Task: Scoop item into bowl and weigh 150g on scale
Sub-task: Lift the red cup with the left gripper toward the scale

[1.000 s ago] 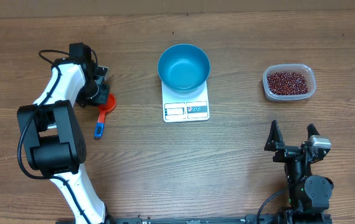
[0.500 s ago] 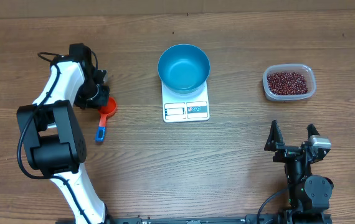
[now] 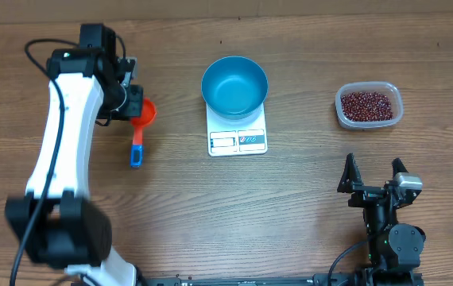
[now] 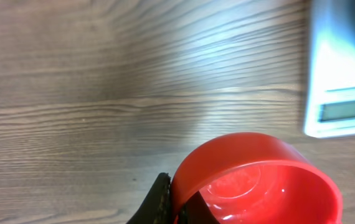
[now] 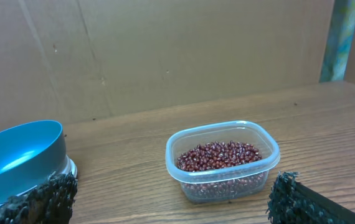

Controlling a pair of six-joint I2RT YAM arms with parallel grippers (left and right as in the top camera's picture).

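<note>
Left gripper (image 3: 131, 102) clenched on the red scoop (image 3: 145, 114), left of the blue bowl (image 3: 234, 86), which stands on the scale (image 3: 238, 141). Beans (image 3: 367, 105) fill the clear tub (image 3: 396, 115) at far right, well apart from it, ahead of the right gripper (image 3: 376, 176), whose jaws stand wide and empty.

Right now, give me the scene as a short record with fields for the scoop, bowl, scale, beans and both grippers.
scoop: red, blue handle, empty, held by left gripper
bowl: light blue, empty, on the scale
scale: white, display toward the robot
beans: in clear tub, right of scale
left gripper: shut on scoop
right gripper: open, empty
</note>
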